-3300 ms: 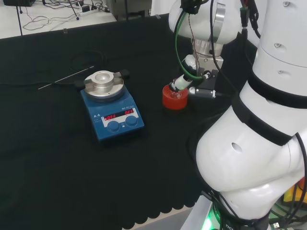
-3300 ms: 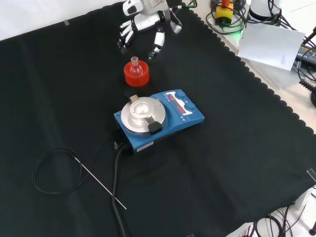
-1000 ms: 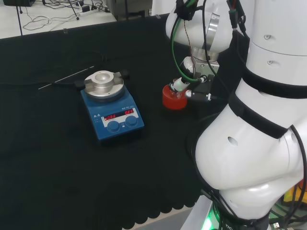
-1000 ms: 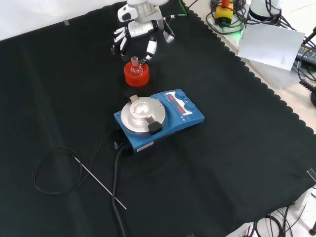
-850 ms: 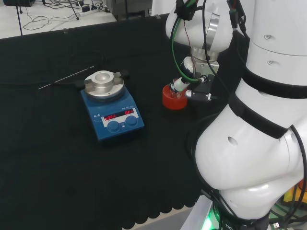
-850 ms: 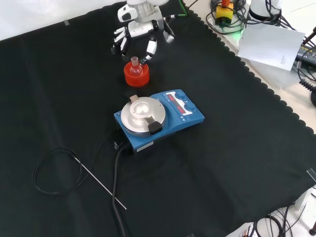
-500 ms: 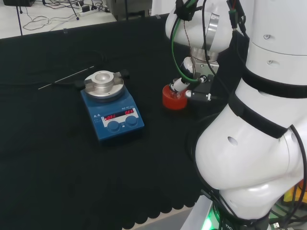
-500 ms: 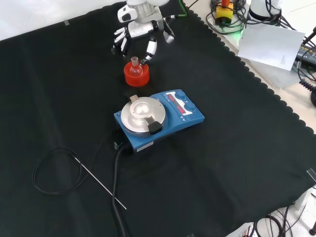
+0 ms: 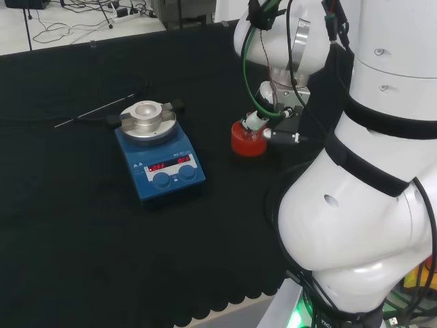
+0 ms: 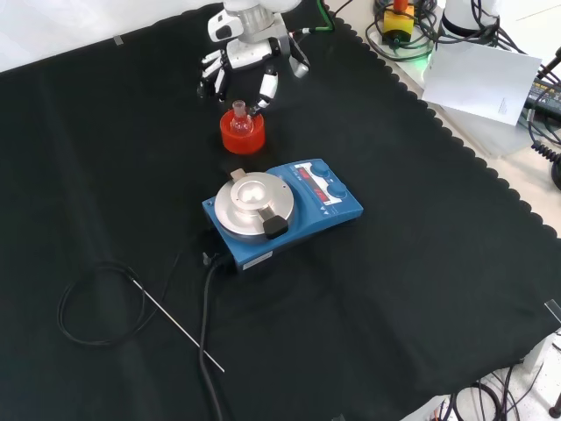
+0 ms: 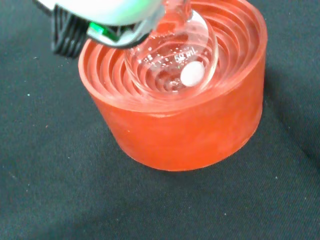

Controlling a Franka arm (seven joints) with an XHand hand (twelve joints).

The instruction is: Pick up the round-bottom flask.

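Round-bottom flask point(image 11: 175, 65) sits in the red ribbed stand point(image 10: 241, 133), a small white stir bar point(image 11: 192, 74) in its bulb. Beyond the stand from the blue hotplate stirrer point(image 10: 285, 207), the hand point(image 10: 248, 60) is down around the flask's neck, fingers partly closed, grasping nothing.

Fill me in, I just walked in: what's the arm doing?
The hand is down at a flask that sits in a red stand, its fingers partly closed about the neck and not closed on it. The flask isn't lifted yet. A blue stirrer stands nearby, untouched.
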